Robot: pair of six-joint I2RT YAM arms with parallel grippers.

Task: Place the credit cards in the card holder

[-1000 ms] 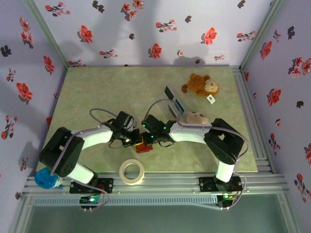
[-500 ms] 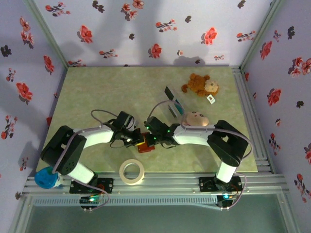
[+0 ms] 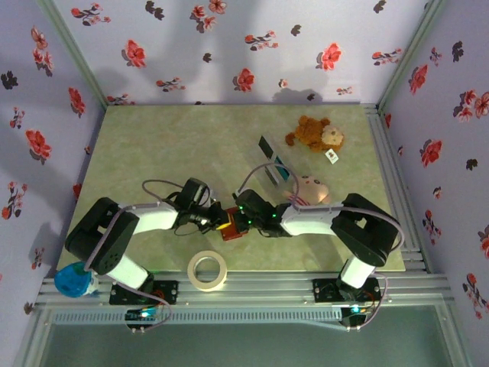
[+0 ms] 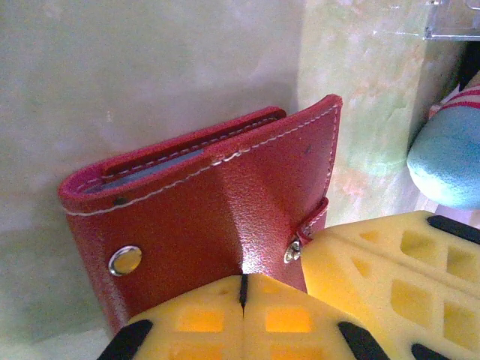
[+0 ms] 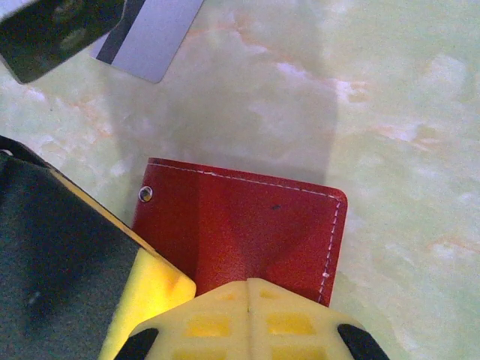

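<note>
The card holder (image 3: 232,230) is a small red wallet, folded shut and held tilted between both arms. A grey-teal edge (image 4: 142,173) shows in its open side. My left gripper (image 4: 244,280) is shut, its yellow tips pinching the wallet's cover (image 4: 210,217) near the snap. My right gripper (image 5: 249,284) is also shut, tips resting on the cover (image 5: 247,221) from the opposite side. A pale grey credit card (image 5: 154,36) with a dark stripe lies beyond the wallet. Dark and teal cards (image 3: 269,147) stand in a clear stand.
The clear slotted stand (image 3: 275,170) sits behind the right arm, next to a pink-faced plush (image 3: 308,187). A brown plush monkey (image 3: 315,134) lies farther back. A tape roll (image 3: 208,271) rests at the front edge and a blue object (image 3: 72,281) at the front left corner.
Both grippers have shifted a little to the right, still close together over the red wallet. The wallet has moved slightly right with them.
</note>
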